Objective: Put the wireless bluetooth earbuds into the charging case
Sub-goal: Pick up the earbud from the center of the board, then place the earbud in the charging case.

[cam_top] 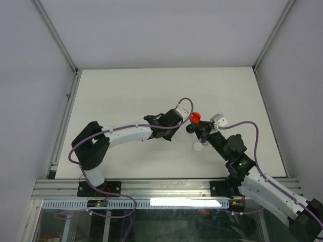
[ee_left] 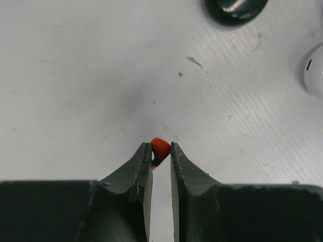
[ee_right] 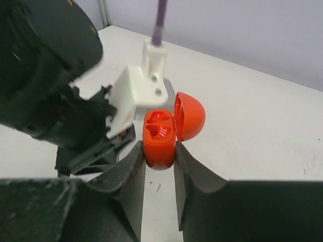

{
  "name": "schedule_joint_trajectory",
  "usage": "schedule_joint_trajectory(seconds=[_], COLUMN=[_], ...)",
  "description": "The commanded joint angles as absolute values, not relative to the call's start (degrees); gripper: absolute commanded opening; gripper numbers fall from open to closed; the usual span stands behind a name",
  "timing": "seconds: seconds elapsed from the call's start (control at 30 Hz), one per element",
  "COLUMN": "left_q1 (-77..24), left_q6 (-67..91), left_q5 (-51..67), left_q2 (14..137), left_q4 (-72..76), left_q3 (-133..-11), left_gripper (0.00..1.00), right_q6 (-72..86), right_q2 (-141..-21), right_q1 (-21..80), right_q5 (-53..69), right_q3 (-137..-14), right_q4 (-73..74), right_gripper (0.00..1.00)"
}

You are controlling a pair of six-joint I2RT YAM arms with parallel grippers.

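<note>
Tip-pinched by the left gripper (ee_left: 161, 154), the earbud (ee_left: 161, 146) could slip out before reaching the open case (ee_right: 160, 137) clamped in the right gripper (ee_right: 160, 156).

White table (cam_top: 126, 91) with a faintly ribbed top, a few small brownish specks (ee_left: 194, 62) on it, pale grey walls (cam_top: 151, 30) on three sides, metal posts (cam_top: 56, 35) in the far corners, slotted metal rail (cam_top: 166, 189) along the near edge

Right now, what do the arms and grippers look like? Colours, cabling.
Left arm and right arm: white links, black joints, a purple cable looping along each. Left gripper and right gripper: two dark, tapered fingers each. White bracket on the left wrist.
</note>
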State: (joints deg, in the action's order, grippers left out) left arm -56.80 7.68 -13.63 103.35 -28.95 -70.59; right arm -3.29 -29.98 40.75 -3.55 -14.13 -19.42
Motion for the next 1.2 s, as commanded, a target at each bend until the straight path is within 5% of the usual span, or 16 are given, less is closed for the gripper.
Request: schedule_joint_trajectory(seconds=[0.0,0.6,1.17], left_q1=[-55.00,-54.49,-54.67], left_q6=[13.32,25.70,33.24], left_q5=[-18.68,-17.61,-11.98], left_q2=[92.51,62.60,63.15], left_q4=[-21.49,-0.32,13.80], left_q3=[-67.92,-56.43,-51.78], left_gripper=[0.10,0.08,0.07], right_q6=[-4.99,-9.84,-9.49], right_q2=[-32.69,-50.22,-58.53], right_q1=[40.64,40.72,41.46], right_q5=[1.37,12.42,12.38], right_q3=[-14.03,-16.44,-17.47], right_q4=[-29.64,-55.33,-71.97], right_gripper=[0.00,0.00,0.00])
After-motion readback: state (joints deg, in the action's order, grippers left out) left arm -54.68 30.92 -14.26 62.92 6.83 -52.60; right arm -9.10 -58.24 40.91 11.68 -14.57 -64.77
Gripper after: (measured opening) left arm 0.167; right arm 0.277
